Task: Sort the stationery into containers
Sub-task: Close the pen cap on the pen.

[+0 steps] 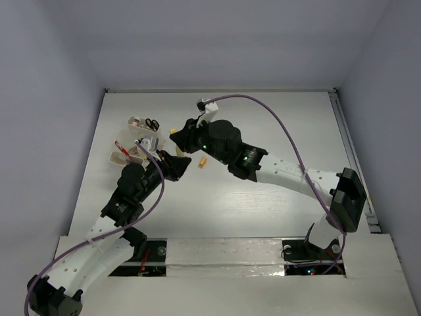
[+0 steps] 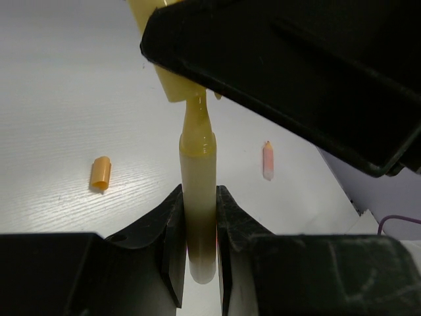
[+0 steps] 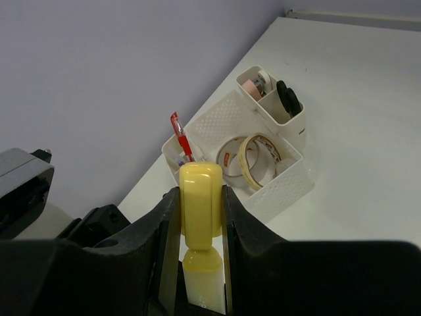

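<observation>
A yellow highlighter is held between both grippers just right of the container. My left gripper (image 2: 198, 201) is shut on its pale barrel (image 2: 198, 164). My right gripper (image 3: 200, 197) is shut on its yellow cap (image 3: 200, 207), with the barrel (image 3: 205, 286) showing below. In the top view the two grippers (image 1: 172, 163) (image 1: 182, 141) meet nose to nose. The whitish divided container (image 3: 284, 189) (image 1: 117, 157) holds beige tape rolls (image 3: 258, 158), a red pen (image 3: 179, 133), black-handled scissors (image 3: 288, 99) and a pink roll (image 3: 250, 87).
An orange cap (image 2: 100, 172) (image 1: 203, 161) lies on the white table beside the grippers. A short pink pencil stub (image 2: 268, 160) lies further off. The left wall runs close behind the container. My right arm (image 1: 283, 170) stretches across the table's middle.
</observation>
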Available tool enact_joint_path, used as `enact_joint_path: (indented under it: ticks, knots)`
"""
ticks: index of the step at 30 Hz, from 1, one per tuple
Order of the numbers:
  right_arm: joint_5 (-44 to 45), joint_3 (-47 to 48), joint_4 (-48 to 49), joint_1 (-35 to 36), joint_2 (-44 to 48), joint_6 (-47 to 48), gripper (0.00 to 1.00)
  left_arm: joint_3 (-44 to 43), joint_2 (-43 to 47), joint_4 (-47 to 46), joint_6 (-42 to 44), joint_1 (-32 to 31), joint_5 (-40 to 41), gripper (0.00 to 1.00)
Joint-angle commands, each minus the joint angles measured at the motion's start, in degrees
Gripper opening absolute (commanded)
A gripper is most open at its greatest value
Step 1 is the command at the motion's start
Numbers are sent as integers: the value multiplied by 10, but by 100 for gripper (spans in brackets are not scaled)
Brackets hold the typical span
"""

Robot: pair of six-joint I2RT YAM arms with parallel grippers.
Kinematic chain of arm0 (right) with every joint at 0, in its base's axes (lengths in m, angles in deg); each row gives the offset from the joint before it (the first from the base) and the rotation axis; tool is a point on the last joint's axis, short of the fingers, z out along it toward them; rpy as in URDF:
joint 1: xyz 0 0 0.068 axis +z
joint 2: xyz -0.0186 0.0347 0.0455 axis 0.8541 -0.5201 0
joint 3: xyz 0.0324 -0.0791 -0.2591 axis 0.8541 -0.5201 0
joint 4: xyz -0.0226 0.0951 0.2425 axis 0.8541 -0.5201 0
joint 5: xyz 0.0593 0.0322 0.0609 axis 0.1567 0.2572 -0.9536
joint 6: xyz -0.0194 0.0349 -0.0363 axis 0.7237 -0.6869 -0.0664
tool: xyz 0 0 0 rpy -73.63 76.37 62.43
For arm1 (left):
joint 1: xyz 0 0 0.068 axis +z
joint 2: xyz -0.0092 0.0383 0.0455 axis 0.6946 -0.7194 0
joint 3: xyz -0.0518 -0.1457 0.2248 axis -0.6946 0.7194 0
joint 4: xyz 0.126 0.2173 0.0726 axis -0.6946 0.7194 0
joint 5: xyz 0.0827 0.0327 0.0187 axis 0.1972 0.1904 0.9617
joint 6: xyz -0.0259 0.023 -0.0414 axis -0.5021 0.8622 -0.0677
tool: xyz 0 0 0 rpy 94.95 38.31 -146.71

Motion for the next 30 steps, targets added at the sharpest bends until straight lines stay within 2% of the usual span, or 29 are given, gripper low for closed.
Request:
enact_joint_path:
  ticks: [1,8,17,30]
  knots:
    - [1,-6,39,9,8,8,0,-36,2,-33,11,-2,6,0]
    - [5,-43,77,19,18,7,0,-47,9,-28,15,-2,14,0]
    - [11,-136,179,30,51,2,0,-68,14,-37,-1,-2,0,0]
    - [20,-167,231,41,65,21,0,-81,-6,-53,-14,-2,-18,0]
